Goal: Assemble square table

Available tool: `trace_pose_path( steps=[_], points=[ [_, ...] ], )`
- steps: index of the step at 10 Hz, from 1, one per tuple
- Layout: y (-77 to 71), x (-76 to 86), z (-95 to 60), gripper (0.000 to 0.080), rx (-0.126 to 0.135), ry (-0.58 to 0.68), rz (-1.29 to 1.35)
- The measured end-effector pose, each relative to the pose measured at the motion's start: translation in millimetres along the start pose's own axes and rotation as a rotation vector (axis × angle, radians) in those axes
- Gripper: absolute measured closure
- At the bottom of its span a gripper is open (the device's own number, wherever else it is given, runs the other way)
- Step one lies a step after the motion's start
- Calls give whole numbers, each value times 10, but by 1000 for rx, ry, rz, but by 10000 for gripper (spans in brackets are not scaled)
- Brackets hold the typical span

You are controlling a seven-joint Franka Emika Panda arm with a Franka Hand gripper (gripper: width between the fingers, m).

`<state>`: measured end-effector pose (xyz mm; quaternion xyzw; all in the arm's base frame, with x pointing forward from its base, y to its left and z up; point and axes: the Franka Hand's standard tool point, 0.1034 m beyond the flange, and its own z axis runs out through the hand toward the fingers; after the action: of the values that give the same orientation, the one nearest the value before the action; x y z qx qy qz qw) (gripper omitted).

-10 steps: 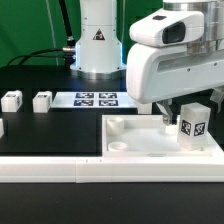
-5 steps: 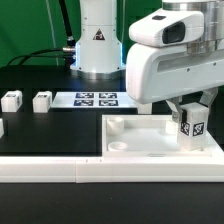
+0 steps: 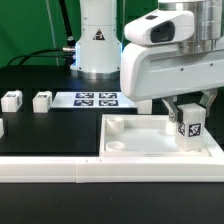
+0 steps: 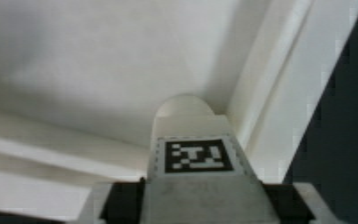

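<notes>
Gripping a short white tagged leg (image 3: 191, 128) (image 4: 195, 150) between its fingers, your claw (image 3: 188, 113) hangs over the square tabletop (image 3: 140, 152) (image 4: 87, 80), whose raised rim runs just beside it. Three spare legs (image 3: 41, 101) sit well away from the claw.

A black table (image 3: 50, 135) fills most of the scene. On its far part lies the marker board (image 3: 97, 99). It is thin, flat and white, and it has 4 black-and-white tags on it. A long white rail (image 3: 45, 172) runs along the near edge, from the exterior view's left to its right. Far behind is a green background (image 3: 25, 30), with black cables (image 3: 60, 20) in front of it.
</notes>
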<state>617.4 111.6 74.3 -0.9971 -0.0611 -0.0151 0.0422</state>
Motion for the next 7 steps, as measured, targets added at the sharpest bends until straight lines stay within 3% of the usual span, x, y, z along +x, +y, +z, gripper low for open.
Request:
trace_pose_path(
  steps=[7],
  points=[
    [-64,11,9,508,18,24,698]
  ],
)
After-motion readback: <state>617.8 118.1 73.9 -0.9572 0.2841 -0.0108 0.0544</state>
